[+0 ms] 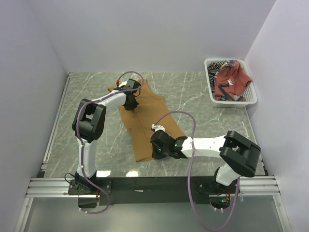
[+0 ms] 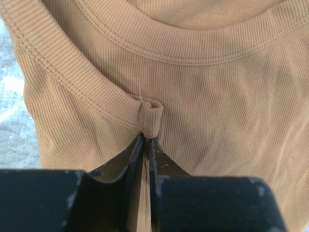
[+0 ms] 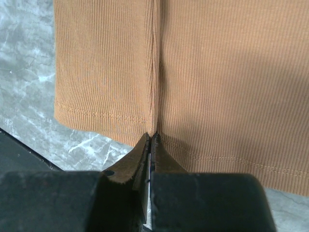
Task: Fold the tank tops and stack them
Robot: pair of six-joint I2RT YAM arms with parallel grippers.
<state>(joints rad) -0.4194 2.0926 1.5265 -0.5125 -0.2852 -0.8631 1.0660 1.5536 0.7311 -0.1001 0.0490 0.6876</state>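
The mustard-tan tank top [image 1: 145, 126] lies flat on the marble table, neckline at the far end and hem toward the arms. In the left wrist view a small fold of its shoulder strap [image 2: 150, 117] stands up at the tips of my left gripper [image 2: 147, 138], which is shut on it beside the neckline. My right gripper [image 3: 150, 137] is shut on the hem of the tank top [image 3: 217, 87], and a crease runs up the cloth from its tips. From above, the left gripper [image 1: 131, 103] is at the top's far end and the right gripper [image 1: 156, 151] at its near edge.
A white mesh basket [image 1: 211, 98] stands at the far right of the table. It holds the brick-red tank top [image 1: 232, 79] with the striped one [image 1: 219, 65] under it. Grey walls close in the table on three sides, and a metal rail runs along its near edge.
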